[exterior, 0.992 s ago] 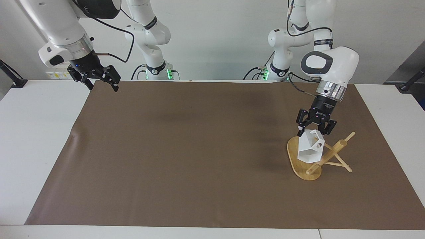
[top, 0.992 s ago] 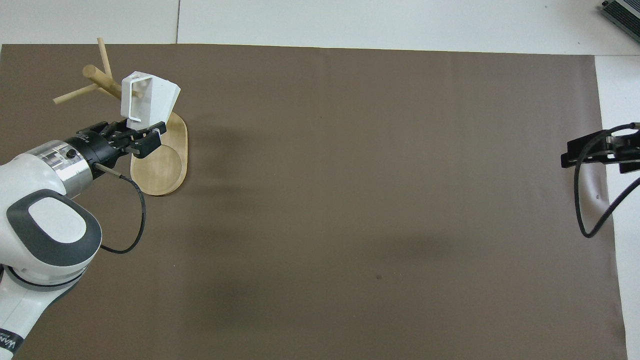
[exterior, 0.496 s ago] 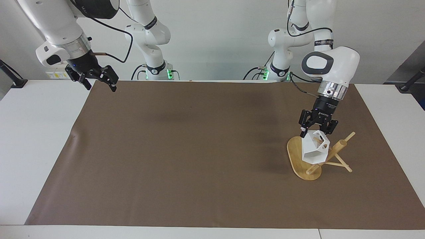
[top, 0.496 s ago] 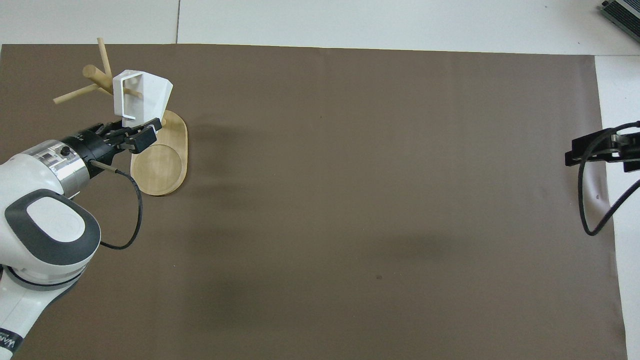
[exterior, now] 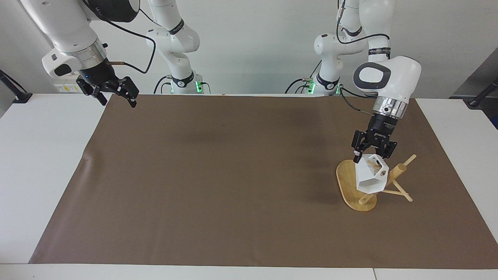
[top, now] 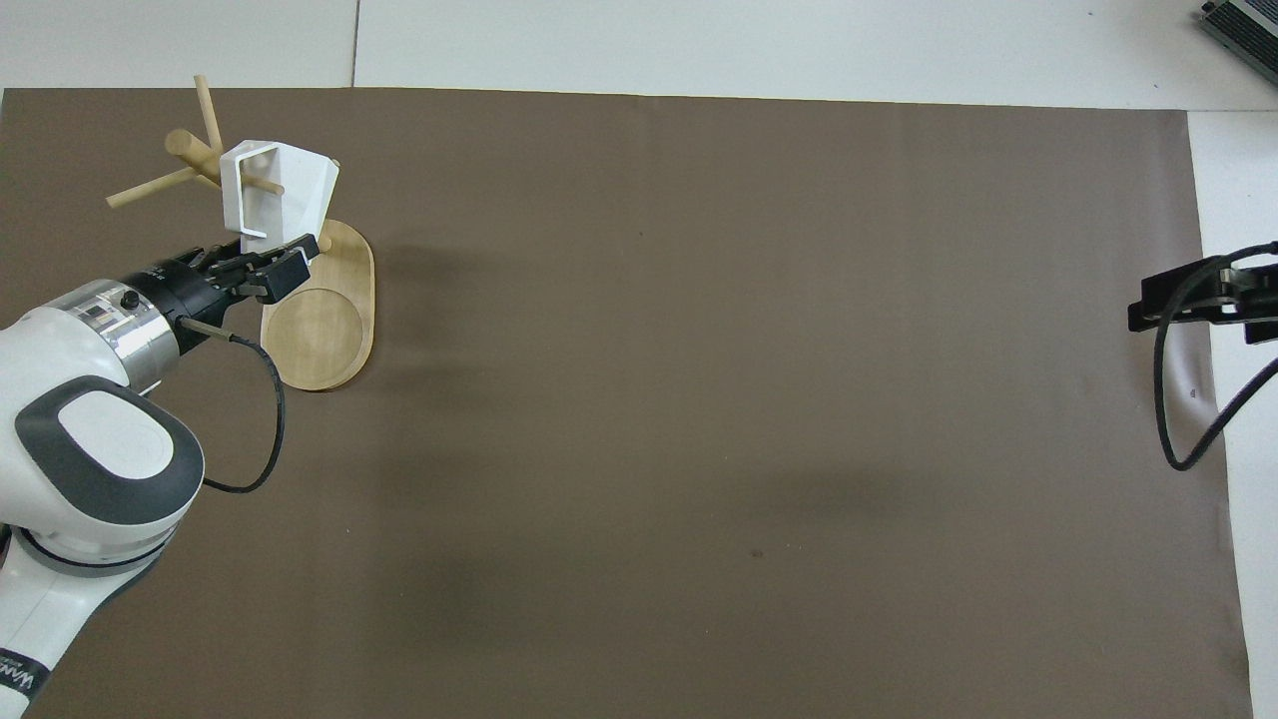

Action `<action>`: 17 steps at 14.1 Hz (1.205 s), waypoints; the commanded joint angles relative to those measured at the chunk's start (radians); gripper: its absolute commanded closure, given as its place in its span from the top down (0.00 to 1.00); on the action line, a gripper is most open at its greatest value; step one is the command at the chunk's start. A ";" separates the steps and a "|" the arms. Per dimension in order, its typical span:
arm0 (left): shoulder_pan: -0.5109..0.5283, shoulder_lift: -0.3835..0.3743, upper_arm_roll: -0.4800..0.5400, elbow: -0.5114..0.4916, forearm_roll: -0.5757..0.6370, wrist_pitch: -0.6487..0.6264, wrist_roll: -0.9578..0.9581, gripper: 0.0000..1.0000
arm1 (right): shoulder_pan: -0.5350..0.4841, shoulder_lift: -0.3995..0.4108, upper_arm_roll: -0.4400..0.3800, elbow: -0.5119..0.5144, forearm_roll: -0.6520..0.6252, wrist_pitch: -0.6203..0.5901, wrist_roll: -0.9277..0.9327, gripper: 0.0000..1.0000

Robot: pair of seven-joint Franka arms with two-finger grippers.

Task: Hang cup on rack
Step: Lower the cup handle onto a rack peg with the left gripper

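With the faceted white cup (exterior: 369, 175) gripped at its rim by the closed fingers of the left gripper (exterior: 372, 155) over the bamboo rack (exterior: 352, 186), its handle should be eased fully along the peg before release, while the open-fingered right gripper (exterior: 116, 95) waits well apart from the rack.

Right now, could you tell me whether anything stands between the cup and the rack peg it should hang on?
Nothing visible does. The left tool holds the cup against the rack, a peg already poking through its handle.
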 commanded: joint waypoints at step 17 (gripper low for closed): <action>0.013 0.013 0.011 0.005 0.011 0.012 -0.053 1.00 | 0.003 -0.004 -0.002 0.000 -0.006 0.006 -0.086 1.00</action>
